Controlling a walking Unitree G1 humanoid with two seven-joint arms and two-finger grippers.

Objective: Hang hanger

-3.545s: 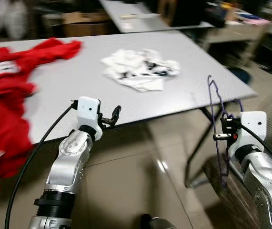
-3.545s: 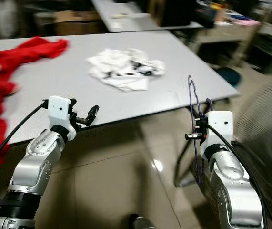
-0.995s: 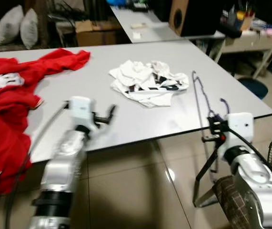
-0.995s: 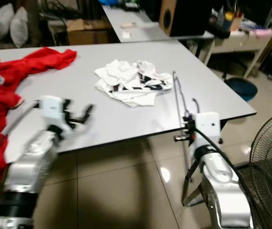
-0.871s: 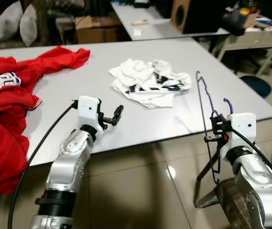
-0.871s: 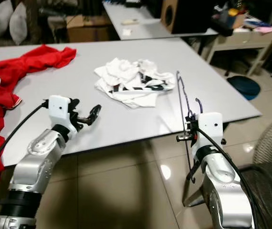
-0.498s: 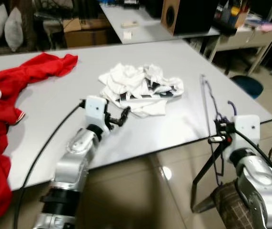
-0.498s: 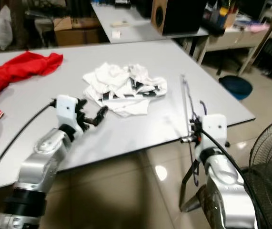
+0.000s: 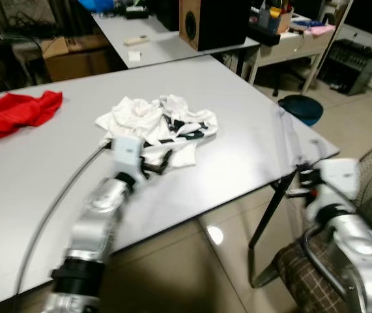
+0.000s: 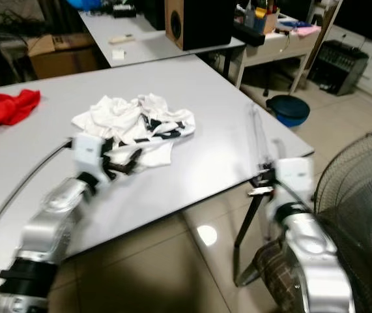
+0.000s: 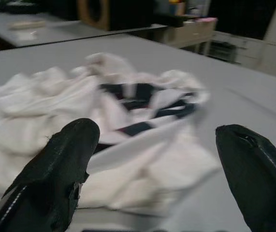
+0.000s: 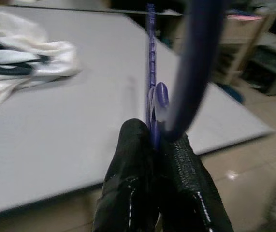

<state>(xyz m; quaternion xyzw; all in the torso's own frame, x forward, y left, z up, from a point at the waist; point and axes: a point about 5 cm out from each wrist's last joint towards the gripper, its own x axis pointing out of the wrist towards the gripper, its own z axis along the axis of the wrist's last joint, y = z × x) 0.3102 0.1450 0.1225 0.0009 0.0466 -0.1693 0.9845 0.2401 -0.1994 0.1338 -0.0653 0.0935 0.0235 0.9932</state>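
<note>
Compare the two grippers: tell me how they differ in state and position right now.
The left gripper has its fingers spread open and holds nothing; the right gripper is shut on the purple hanger. The left reaches over the table at the white garment; the right sits at the table's near corner. Both have black fingers.
</note>
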